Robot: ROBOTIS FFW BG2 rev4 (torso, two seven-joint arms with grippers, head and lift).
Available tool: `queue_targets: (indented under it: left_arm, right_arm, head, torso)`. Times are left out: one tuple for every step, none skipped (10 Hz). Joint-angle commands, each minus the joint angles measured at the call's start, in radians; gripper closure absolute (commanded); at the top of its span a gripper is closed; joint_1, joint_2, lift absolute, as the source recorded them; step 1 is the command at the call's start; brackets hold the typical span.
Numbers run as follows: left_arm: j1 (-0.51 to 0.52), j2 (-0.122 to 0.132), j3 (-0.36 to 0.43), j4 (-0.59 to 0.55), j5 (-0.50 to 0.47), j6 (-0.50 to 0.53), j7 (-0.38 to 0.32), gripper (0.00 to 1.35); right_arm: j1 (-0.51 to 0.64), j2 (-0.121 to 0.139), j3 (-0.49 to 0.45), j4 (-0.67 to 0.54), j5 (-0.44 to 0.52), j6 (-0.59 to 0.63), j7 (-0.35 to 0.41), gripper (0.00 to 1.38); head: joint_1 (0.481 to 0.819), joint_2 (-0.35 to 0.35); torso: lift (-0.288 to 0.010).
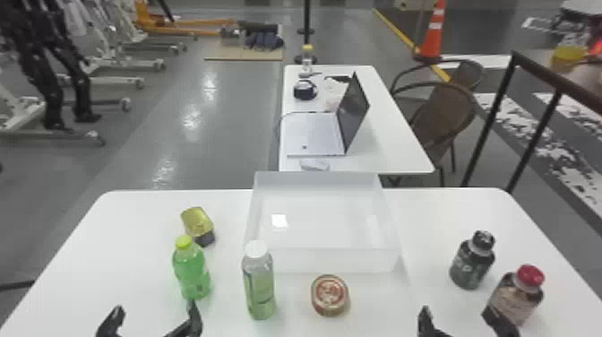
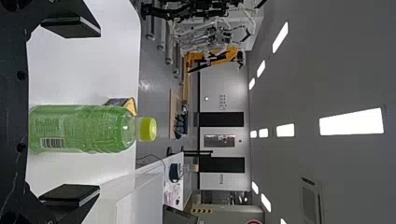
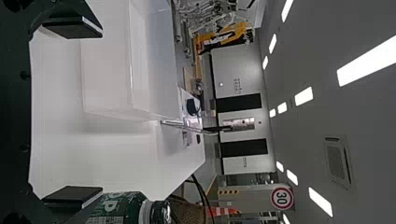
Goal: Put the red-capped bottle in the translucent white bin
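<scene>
The red-capped bottle [image 1: 515,298] stands upright at the table's right side, nearer the front than a dark bottle. My right gripper [image 1: 459,325] is at the front edge, left of the red-capped bottle, one finger overlapping its lower part in this view. In the right wrist view that gripper [image 3: 73,112] is open with nothing between its fingers. The translucent white bin [image 1: 322,260] sits at the table's middle and back, with nothing inside. My left gripper [image 1: 154,325] stays at the front left; in the left wrist view it [image 2: 70,112] is open, a green bottle in front of it.
The dark bottle [image 1: 472,262] stands just behind the red-capped one. A round-topped tin [image 1: 329,295] and a white-capped bottle [image 1: 260,287] are in front of the bin. Farther left are the green bottle [image 1: 191,273] and a yellow-topped item [image 1: 197,222]. A second table [image 1: 394,143] with a laptop lies beyond.
</scene>
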Motion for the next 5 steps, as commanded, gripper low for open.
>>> queue_targets:
  left_arm:
    - [0.004, -0.004, 0.004, 0.000, -0.002, -0.004, 0.000, 0.12]
    - [0.005, -0.004, 0.006, 0.000, -0.002, -0.004, 0.000, 0.12]
    - [0.004, -0.003, 0.004, 0.000, -0.002, -0.004, 0.002, 0.12]
    - [0.002, 0.001, 0.001, 0.000, 0.001, -0.002, 0.002, 0.12]
    - [0.002, 0.000, 0.001, 0.000, 0.001, -0.002, 0.002, 0.12]
  right_arm:
    - [0.014, 0.004, 0.000, -0.004, -0.001, -0.012, -0.021, 0.11]
    - [0.011, 0.004, 0.000, -0.004, 0.000, -0.014, -0.019, 0.12]
    - [0.009, 0.004, 0.000, -0.004, 0.005, -0.017, -0.019, 0.13]
    - [0.009, 0.004, 0.000, -0.004, 0.005, -0.018, -0.019, 0.13]
    - [0.009, 0.004, 0.000, -0.004, 0.005, -0.018, -0.019, 0.13]
  head:
    - [0.549, 0.000]
    - [0.549, 0.000]
    - [0.549, 0.000]
    - [0.549, 0.000]
    - [0.549, 0.000]
  torso:
    - [-0.100]
    - [-0.100]
    - [-0.100]
    - [-0.100]
    - [-0.100]
